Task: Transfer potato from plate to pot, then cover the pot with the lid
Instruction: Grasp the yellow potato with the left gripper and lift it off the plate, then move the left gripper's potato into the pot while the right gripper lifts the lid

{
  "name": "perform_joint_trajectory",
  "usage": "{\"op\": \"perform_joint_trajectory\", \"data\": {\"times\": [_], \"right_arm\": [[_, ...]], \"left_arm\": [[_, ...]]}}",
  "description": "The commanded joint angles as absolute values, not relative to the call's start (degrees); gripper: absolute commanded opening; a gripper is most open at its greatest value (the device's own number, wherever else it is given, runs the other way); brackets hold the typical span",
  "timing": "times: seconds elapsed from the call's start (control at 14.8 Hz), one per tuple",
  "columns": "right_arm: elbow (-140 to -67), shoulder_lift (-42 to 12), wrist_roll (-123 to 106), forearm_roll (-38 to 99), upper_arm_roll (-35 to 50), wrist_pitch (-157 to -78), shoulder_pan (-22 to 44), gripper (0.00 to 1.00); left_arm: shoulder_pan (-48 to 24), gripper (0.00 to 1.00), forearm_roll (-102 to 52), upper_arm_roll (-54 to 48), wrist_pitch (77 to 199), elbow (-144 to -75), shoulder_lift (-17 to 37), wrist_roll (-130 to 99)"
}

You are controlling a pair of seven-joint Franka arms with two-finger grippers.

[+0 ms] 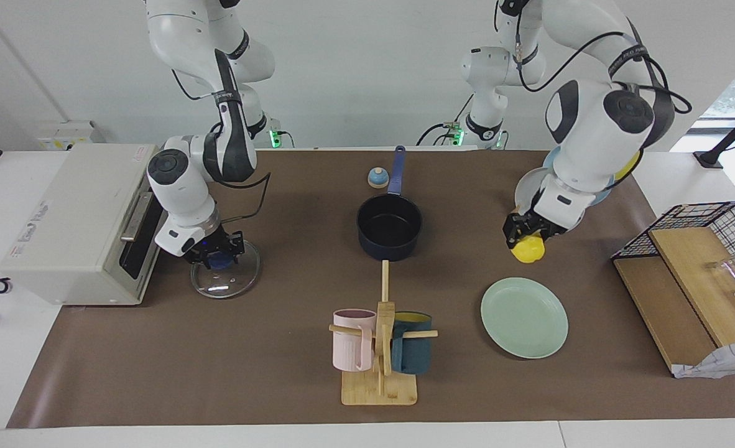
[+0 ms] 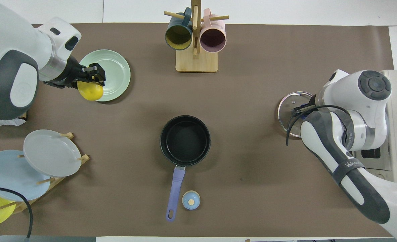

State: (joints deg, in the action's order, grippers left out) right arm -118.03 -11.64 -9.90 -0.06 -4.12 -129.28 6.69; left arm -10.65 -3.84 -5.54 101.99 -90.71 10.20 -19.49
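Note:
My left gripper (image 1: 525, 233) is shut on the yellow potato (image 1: 527, 249) and holds it in the air over the edge of the mint-green plate (image 1: 524, 317) that lies far from the robots. The potato (image 2: 90, 90) and the bare plate (image 2: 113, 72) also show in the overhead view, with the left gripper (image 2: 92, 78). The navy pot (image 1: 389, 227) stands open at the table's middle, its interior (image 2: 185, 139) black and bare, handle toward the robots. My right gripper (image 1: 218, 252) is shut on the blue knob of the glass lid (image 1: 227, 283), which lies on the table.
A white oven (image 1: 75, 224) stands beside the lid at the right arm's end. A mug rack (image 1: 380, 348) is farther from the robots than the pot. A small bell (image 1: 377, 178) sits by the pot's handle. Upright plates (image 2: 47, 153) and a wire basket (image 1: 709, 230) are at the left arm's end.

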Motion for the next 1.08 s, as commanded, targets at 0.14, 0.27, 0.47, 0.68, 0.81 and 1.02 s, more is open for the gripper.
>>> {"op": "perform_joint_trajectory", "data": {"times": [0.14,0.27,0.47,0.68,0.81,1.02], "right_arm": [[-111.98,-10.90,-11.69,1.14,-3.69,-121.48,6.50,0.00],[-109.35,-11.07,-11.69,1.14,-2.64,-118.49,6.50,0.00],[-106.18,-11.25,-11.60,1.14,-1.94,-115.41,6.50,0.00],[-103.72,-11.25,-10.73,1.23,-0.88,-112.77,6.59,0.00],[-102.23,-11.16,-9.58,1.23,0.09,-111.28,6.59,0.00],[-100.64,-11.34,-9.40,1.14,0.09,-110.04,6.68,0.00]], "left_arm": [[-23.79,0.00,-5.01,-4.83,113.51,-108.24,0.63,-33.89],[-29.85,0.00,-5.10,-4.83,120.56,-113.18,0.44,-38.21],[-36.19,0.00,-4.92,-4.66,126.89,-115.31,4.82,-42.18],[-37.96,0.00,-4.40,-4.66,132.70,-119.87,5.53,-42.19],[-38.84,0.00,-3.70,-4.66,133.50,-120.58,7.55,-42.36],[-39.64,0.00,-2.99,-4.66,136.05,-121.90,9.31,-42.36]]}}
